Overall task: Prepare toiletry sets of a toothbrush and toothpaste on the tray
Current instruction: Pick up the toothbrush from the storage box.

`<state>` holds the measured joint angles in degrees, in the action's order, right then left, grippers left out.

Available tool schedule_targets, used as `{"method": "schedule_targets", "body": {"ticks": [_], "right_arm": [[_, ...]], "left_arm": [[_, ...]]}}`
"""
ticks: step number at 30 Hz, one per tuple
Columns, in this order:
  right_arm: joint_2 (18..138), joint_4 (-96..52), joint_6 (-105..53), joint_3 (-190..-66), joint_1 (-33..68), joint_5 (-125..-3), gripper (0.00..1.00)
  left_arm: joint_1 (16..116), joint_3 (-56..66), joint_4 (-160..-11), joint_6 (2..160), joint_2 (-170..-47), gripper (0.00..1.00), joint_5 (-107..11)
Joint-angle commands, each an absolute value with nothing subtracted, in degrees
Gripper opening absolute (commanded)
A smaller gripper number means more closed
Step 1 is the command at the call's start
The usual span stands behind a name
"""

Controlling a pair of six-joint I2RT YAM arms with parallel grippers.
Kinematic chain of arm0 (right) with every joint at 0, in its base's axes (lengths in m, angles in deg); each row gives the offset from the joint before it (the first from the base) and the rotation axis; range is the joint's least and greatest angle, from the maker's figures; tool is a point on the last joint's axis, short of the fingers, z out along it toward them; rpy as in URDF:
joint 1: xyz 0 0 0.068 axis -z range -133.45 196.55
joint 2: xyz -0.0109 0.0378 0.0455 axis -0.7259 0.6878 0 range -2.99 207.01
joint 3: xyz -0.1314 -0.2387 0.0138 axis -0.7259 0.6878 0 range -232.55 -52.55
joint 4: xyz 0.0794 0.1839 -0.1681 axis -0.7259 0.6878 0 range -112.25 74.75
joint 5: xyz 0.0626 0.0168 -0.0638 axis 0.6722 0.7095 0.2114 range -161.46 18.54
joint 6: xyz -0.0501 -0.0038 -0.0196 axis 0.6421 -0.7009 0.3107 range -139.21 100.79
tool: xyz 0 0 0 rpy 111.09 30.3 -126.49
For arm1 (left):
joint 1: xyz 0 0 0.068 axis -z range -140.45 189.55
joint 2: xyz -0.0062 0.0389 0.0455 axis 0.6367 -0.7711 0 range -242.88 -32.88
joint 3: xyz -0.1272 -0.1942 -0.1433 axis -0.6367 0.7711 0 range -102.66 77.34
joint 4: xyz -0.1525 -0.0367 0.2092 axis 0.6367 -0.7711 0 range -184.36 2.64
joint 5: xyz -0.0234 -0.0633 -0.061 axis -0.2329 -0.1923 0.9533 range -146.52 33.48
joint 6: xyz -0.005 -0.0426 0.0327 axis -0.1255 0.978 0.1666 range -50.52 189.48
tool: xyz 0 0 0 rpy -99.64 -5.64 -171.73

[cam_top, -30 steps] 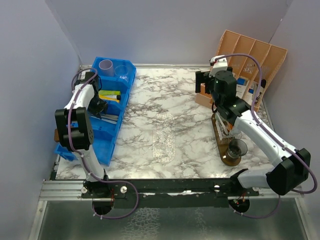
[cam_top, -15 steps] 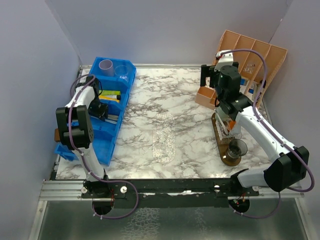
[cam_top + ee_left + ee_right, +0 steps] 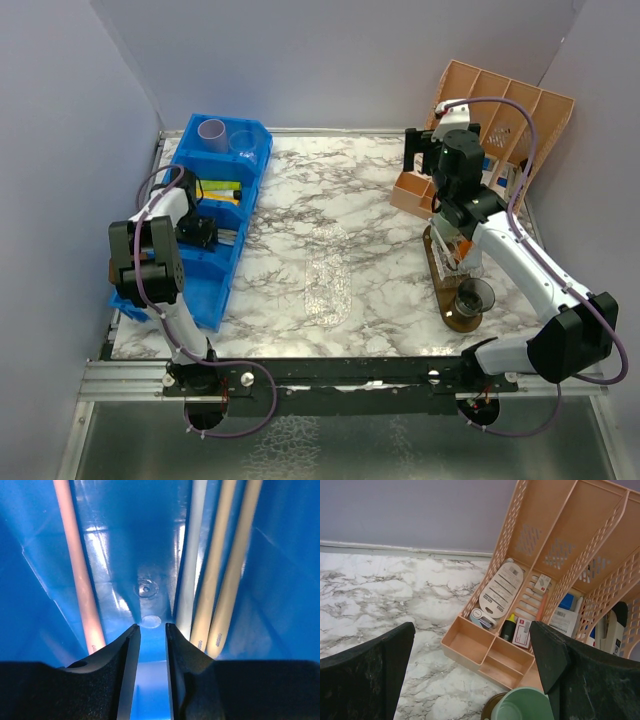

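Left gripper (image 3: pixel 151 626): low inside the toothbrush compartment of the blue bin (image 3: pixel 208 285), at the table's left edge.
Left fingers (image 3: pixel 125 652): a narrow slit apart, with only the bin's blue floor showing between them; nothing is gripped.
Toothbrushes: a pink handle (image 3: pixel 75 570) lies just left of the fingers and three pale handles (image 3: pixel 217 575) lie side by side just right of them, all flat on the bin floor and touching neither finger.
Tubes (image 3: pixel 219 187): yellow and green, in the next compartment farther from the arm bases.
Spare cups: a lilac cup (image 3: pixel 212 132) and a clear cup (image 3: pixel 243 141) stand upright in the bin's far compartment.
Right gripper (image 3: pixel 472 630): raised above the table's far right, facing the peach organizer (image 3: pixel 555 525).
Right fingers: spread wide, holding nothing.
Tray (image 3: pixel 440 290): dark wood, on the marble table (image 3: pixel 330 200) under the right arm.
Smoky dark cup (image 3: pixel 475 296): upright on the tray's near end.
Mint green cup (image 3: pixel 520 705): just below the right gripper, seemingly on the tray's far end; from above the arm covers it.
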<state>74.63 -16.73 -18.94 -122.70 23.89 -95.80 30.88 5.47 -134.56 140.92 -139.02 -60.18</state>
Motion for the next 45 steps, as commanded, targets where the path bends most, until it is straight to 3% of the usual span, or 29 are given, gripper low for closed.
{"method": "schedule_targets", "body": {"ticks": [1,24,35,45], "right_arm": [[73.9,-17.8,-19.6,-123.5,24.3,-95.4,1.0],[72.9,-18.0,-20.6,-122.4,24.3,-96.1,1.0],[72.8,-18.1,-20.7,-122.2,24.4,-96.0,1.0],[71.8,-17.9,-20.5,-121.8,24.4,-95.7,1.0]], "left_arm": [[30.2,4.7,-133.4,143.9,-134.3,0.31,-61.9],[28.8,7.3,-128.6,148.4,-137.8,0.35,-60.5],[29.4,10.0,-129.7,151.0,-136.3,0.3,-62.1],[31.0,11.0,-129.1,152.1,-136.7,0.37,-64.2]]}}
